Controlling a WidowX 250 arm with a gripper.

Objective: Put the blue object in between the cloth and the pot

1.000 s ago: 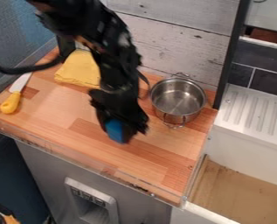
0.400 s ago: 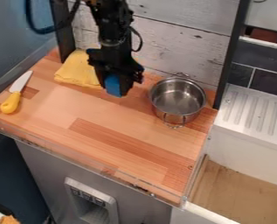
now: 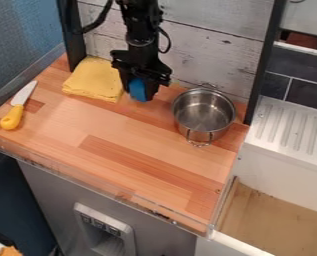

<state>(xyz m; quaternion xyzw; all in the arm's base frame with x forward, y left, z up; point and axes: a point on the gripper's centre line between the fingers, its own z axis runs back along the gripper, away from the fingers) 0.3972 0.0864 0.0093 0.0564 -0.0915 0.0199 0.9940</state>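
Note:
The black gripper (image 3: 140, 91) hangs at the back of the wooden counter, shut on the blue object (image 3: 138, 89), whose upper part is hidden by the gripper. To their left lies the folded yellow cloth (image 3: 94, 80), close beside the gripper. On their right stands the silver pot (image 3: 203, 112), upright, with a gap between it and the blue object. Whether the blue object touches the counter I cannot tell.
A knife with a yellow handle (image 3: 12, 117) lies at the counter's left side. The white plank wall (image 3: 207, 50) rises close behind the gripper. A white sink (image 3: 287, 145) borders the counter on the right.
The gripper has gone from the middle of the counter toward the back wall with the blue object, then slightly right, off the cloth's edge. The cloth, pot and knife have stayed put.

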